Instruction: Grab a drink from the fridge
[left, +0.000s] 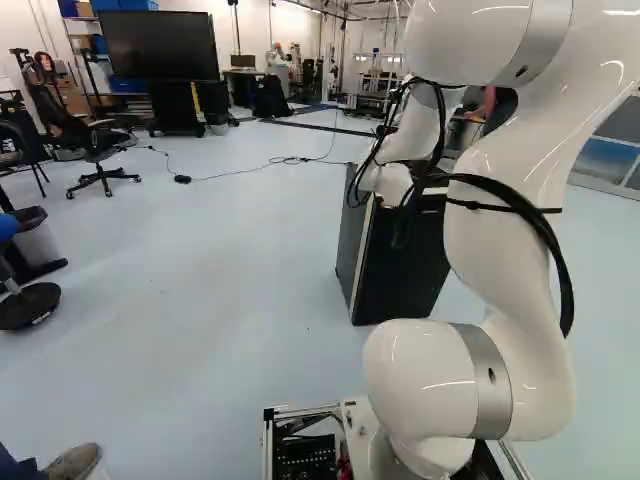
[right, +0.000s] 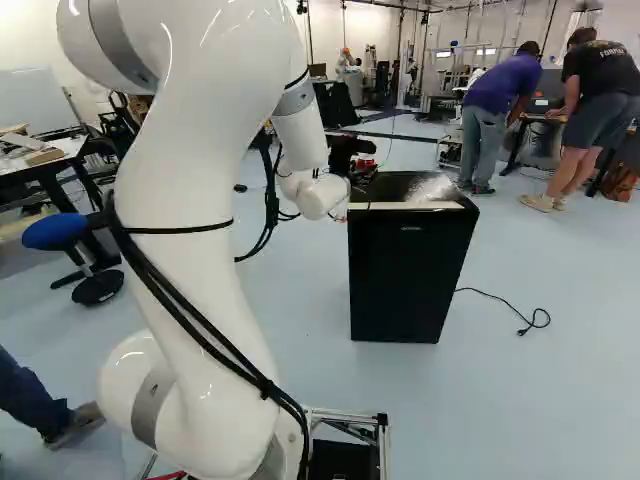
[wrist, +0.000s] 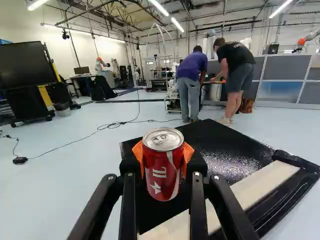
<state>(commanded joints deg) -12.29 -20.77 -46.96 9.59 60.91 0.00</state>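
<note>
Gripper (right: 356, 158): pinching a red soda can, its orange pads (wrist: 188, 154) pressed to the can from two sides.
Can (wrist: 163, 164): upright between the fingers, silver lid and tab uppermost, the drink well within the gripper's grasp; whether its base touches anything cannot be told.
Fridge (right: 405, 270): small, black and upright on the floor, at twelve o'clock from the arm's foot; its glossy top, edged by a pale band (wrist: 265, 185), spreads toward two o'clock of the gripper.
Arm (right: 200, 250): white, strung with black cables, arching forward to the fridge's top.
Cord (right: 500, 298): black, trailing over the floor at three o'clock from the fridge.
Stool (right: 55, 232): blue-seated, at ten o'clock from the arm's foot.
Swivel chair (left: 97, 150): dark, also toward ten, farther out.
Screen (left: 160, 45): large and black, at eleven, beyond a power strip (left: 182, 179) on the pale floor (left: 220, 290).
</note>
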